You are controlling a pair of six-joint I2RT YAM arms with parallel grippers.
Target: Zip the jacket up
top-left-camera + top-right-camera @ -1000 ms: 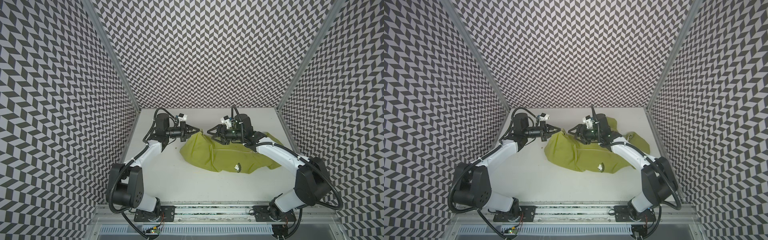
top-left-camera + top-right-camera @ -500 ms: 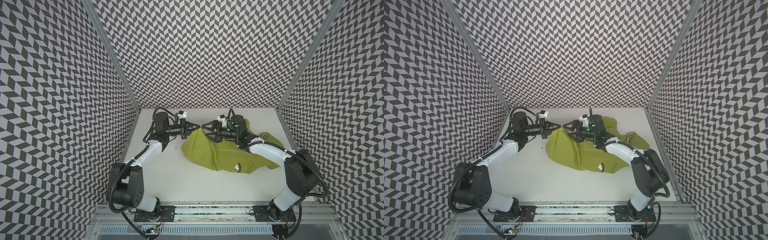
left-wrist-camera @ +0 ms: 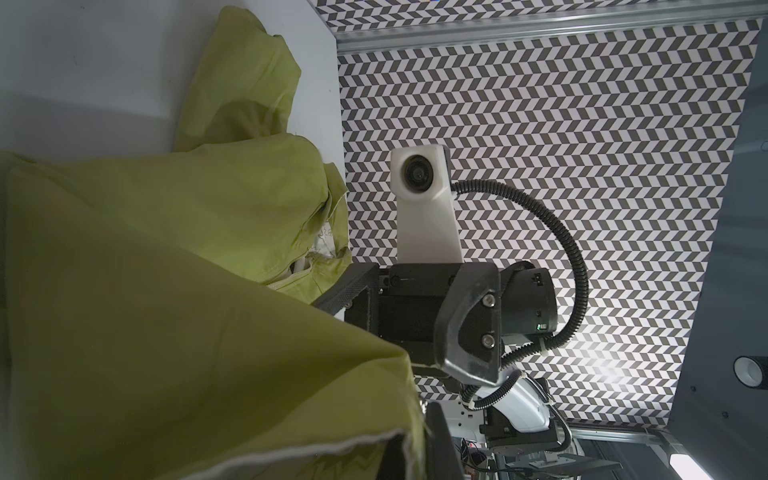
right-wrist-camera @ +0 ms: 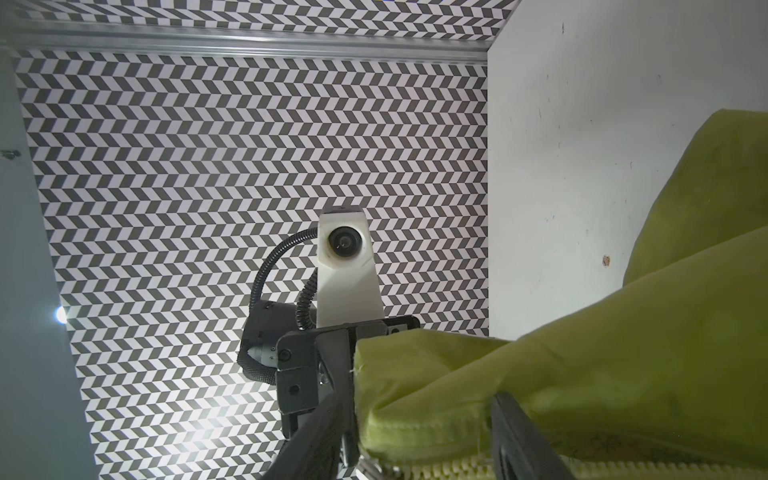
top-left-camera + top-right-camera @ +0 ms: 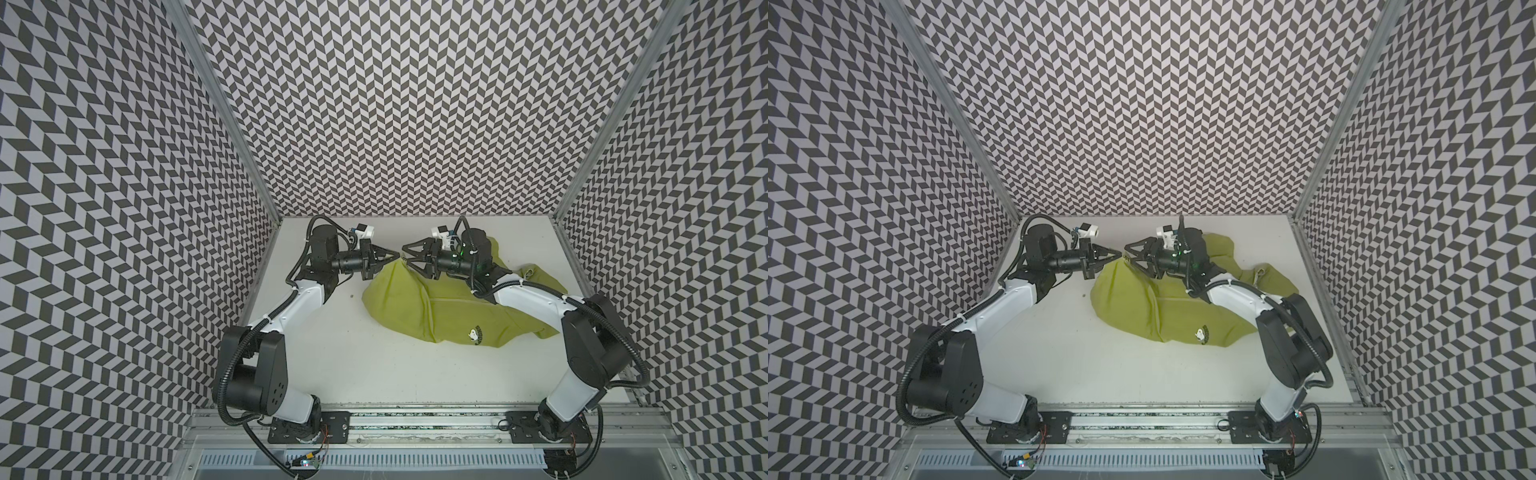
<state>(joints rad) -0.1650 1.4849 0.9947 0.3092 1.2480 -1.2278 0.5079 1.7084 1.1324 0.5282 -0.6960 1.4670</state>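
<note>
The lime-green jacket lies crumpled at the back right of the white table, its small emblem facing up. My left gripper is shut on the jacket's raised left corner; in the left wrist view the fabric is pinched at the jaws. My right gripper faces it tip to tip. It is open, and its fingers straddle the folded edge with the pale zipper. Much of the zipper is hidden in the folds.
Chevron-patterned walls close in the table on three sides. A metal rail with both arm bases runs along the front. The right arm's forearm lies across the jacket. A small dark speck sits left of the jacket.
My right gripper has moved slightly left and up near the raised corner, facing the left gripper; its jaws narrowed a little. The left gripper kept its hold and barely moved.
</note>
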